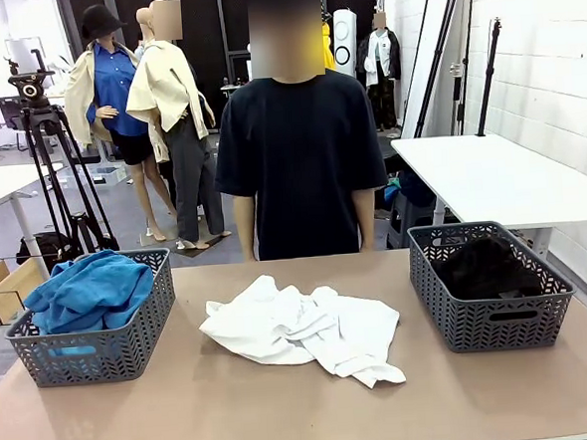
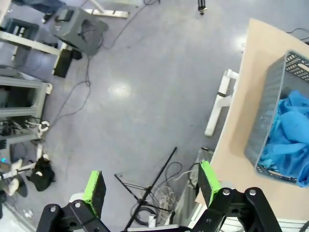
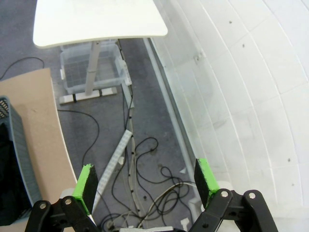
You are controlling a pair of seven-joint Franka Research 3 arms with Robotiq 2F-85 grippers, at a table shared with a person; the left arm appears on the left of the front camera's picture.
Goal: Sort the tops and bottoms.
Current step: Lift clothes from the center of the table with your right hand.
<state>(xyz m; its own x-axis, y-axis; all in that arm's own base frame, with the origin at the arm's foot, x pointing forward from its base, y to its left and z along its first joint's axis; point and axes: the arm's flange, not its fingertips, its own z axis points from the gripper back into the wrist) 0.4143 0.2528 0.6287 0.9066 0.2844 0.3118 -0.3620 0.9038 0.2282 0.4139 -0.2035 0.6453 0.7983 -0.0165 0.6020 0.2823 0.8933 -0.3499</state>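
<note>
Still unsorted: white tops (image 1: 305,329) lie heaped mid-tabletop, near its far edge.
Blue tops (image 1: 90,290) fill the grey mesh basket (image 1: 132,345) at the left edge, the black bottoms (image 1: 486,268) the right-edge basket (image 1: 494,322). The left gripper (image 2: 152,186) and right gripper (image 3: 145,181) hang spread wide, holding nothing, beyond the table's side edges. The tangled heap risks a pinch lifting several shirts together, or trailing cloth snagging a basket rim.

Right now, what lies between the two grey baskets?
In the front view, a heap of white tops on the table, apart from the left basket and right basket.
</note>
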